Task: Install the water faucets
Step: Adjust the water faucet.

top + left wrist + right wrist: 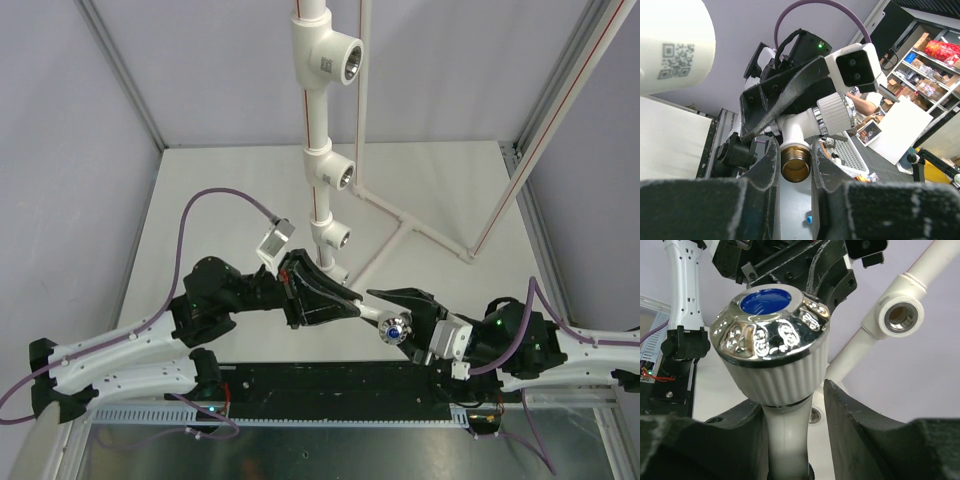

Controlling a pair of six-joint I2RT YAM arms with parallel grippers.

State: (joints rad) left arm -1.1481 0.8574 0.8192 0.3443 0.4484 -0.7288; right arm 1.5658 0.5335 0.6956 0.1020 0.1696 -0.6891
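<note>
Left gripper (795, 159) pinches the water faucet (801, 131) by its brass thread (796, 172), right gripper (790, 412) is about to clamp its neck — we see pipe tee sockets (343, 176) empty, seemingly none installed.

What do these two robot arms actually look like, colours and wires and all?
The left arm and right arm are white shells with black joints, small green lights glowing on them. Purple cables loop along both. Each wrist carries a boxy white camera. The fingers are matte black, tapered and scuffed.
</note>
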